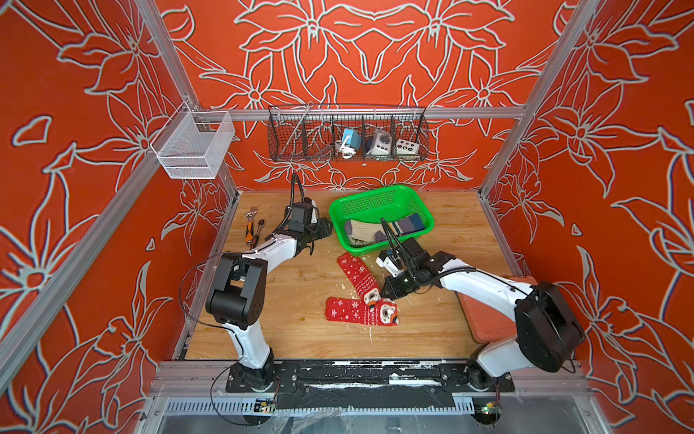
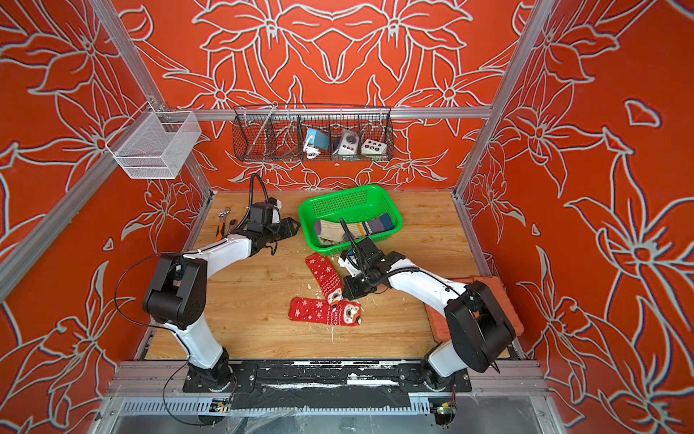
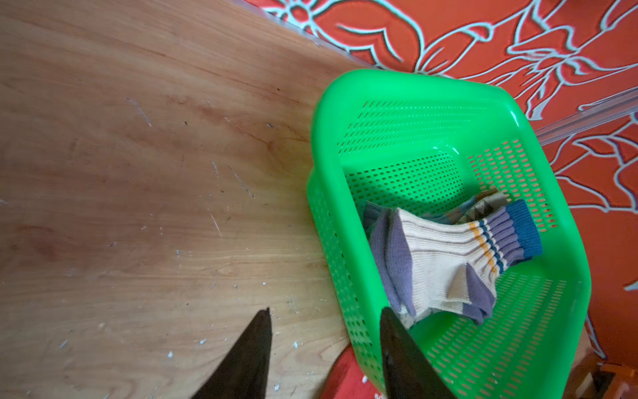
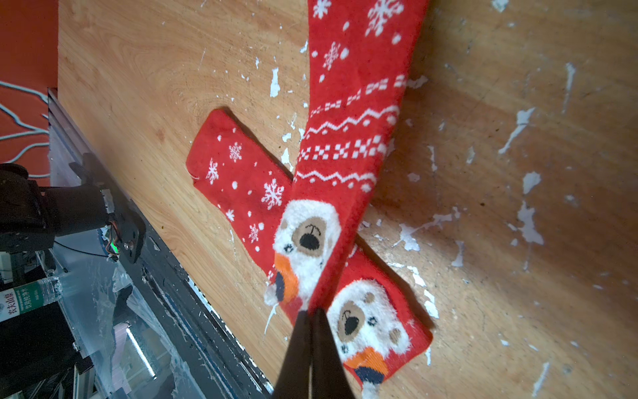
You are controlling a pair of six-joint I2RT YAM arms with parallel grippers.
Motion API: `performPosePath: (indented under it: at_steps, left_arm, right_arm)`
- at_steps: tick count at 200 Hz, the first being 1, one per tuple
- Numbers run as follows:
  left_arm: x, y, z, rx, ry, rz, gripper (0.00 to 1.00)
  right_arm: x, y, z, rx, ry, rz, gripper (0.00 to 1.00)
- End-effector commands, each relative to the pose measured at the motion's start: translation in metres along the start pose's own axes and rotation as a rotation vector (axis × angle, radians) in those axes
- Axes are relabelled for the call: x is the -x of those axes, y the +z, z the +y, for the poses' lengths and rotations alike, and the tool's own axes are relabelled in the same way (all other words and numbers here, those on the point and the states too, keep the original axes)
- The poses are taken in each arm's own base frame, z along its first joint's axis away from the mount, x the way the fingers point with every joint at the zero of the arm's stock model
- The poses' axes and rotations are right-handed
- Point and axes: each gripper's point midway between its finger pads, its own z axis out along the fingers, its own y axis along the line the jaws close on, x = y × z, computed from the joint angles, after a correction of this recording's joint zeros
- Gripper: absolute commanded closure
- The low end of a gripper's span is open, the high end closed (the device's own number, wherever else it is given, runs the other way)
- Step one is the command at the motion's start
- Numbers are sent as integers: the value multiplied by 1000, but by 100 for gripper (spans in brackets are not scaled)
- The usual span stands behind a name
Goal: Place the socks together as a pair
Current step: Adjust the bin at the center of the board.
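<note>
Now; left fingers (image 3: 404,355) spread, empty, beside green basket (image 3: 448,89); right fingers (image 4: 300,349) pinching red snowflake sock (image 4: 348,114).

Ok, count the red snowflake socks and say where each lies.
2. One red sock runs diagonally from beside the green basket; its toe end crosses over the second red sock, lying flat nearer the robot. The basket's pile could hide more.

One soft red snowflake sock (image 1: 356,276) lies on the wooden surface (image 1: 300,338), its bear-face toe crossing over a second red snowflake sock (image 1: 351,311). Cream ribbed socks with purple toes (image 3: 445,255) lie heaped in a green plastic basket (image 1: 375,191).
</note>
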Motion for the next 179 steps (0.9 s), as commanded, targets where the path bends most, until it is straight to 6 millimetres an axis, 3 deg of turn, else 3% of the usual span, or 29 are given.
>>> performPosePath:
  at_steps: [1, 51, 72, 98, 132, 179]
  left_arm:
    - [-8, 9, -12, -84, -16, 26, 50]
    - [-1, 30, -19, -92, -3, 48, 54]
    - [-2, 41, -18, -91, -3, 63, 60]
    - [1, 51, -19, -93, -4, 69, 76]
    - [25, 58, -22, -68, 9, 29, 92]
    - [57, 75, -23, -34, 21, 3, 98]
  right_arm:
    - [-3, -1, 1, 13, -10, 1, 100]
    - [-5, 2, -1, 11, -7, 12, 100]
    - [-4, 3, 0, 16, -6, 15, 100]
    - [-2, 1, 1, 16, -12, 17, 100]
    - [-4, -1, -2, -10, -24, 36, 100]
    - [-9, -5, -12, -52, -18, 52, 100]
